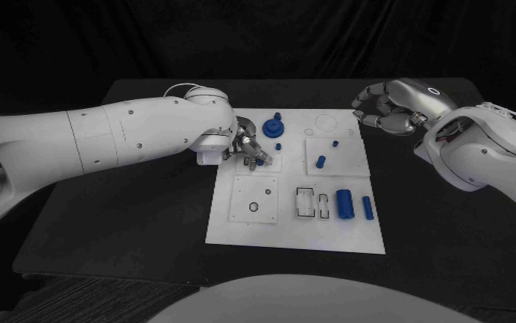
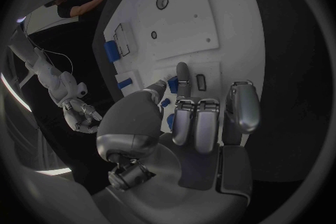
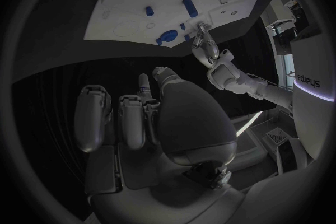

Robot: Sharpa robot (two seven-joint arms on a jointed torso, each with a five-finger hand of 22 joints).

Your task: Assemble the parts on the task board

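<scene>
Head view puts the left hand (image 1: 245,149) low over the white task board (image 1: 247,233), fingers pointing down at the board's left part; whether it pinches anything I cannot tell. Just beyond its fingertips stand a small blue peg (image 1: 279,146) and a blue round part (image 1: 274,126). Farther toward the robot lie a blue cylinder (image 1: 345,204) and a slim blue pin (image 1: 367,208). Off the board's far right corner hovers the right hand (image 1: 392,108), fingers curled in, holding nothing.
</scene>
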